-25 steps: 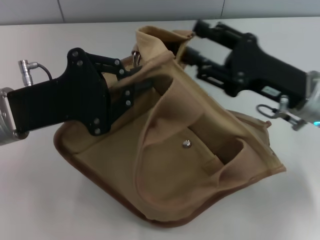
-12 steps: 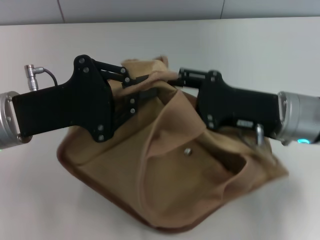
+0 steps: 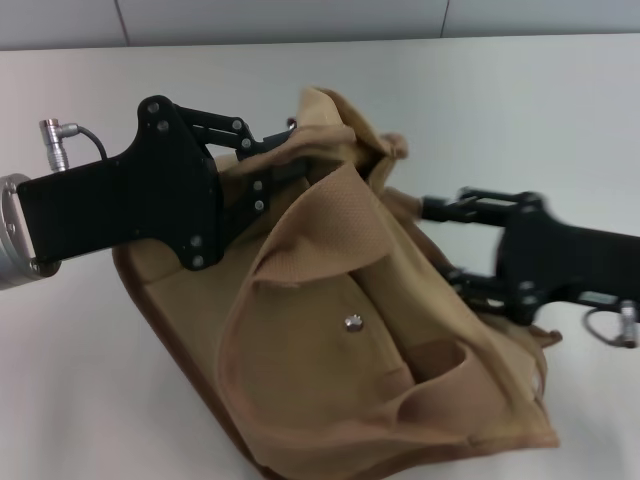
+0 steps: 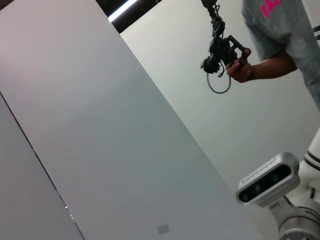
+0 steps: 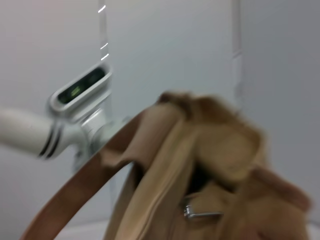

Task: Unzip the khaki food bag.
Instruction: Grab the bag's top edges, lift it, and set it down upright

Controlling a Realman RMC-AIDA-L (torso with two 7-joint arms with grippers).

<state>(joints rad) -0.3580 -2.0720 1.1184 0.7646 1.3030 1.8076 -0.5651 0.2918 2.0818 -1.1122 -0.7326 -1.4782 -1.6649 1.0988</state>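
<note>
Bag: we see the boxy tan canvas khaki food bag (image 3: 340,340) slumped mid-table, top raised.
Left gripper (image 3: 275,165): pinching the bag's far-left top edge.
Right gripper (image 3: 450,240): right of the bag, jaws spread.
Right wrist view: a metal ring (image 5: 200,212) near the bag's top.

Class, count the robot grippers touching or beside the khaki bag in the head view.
2: the left gripper at the khaki food bag's upper left edge, the right gripper against its right side.

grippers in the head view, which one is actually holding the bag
The left gripper, clamped on the top edge of the khaki food bag. The right gripper sits beside the bag's right side; no grip shows.
</note>
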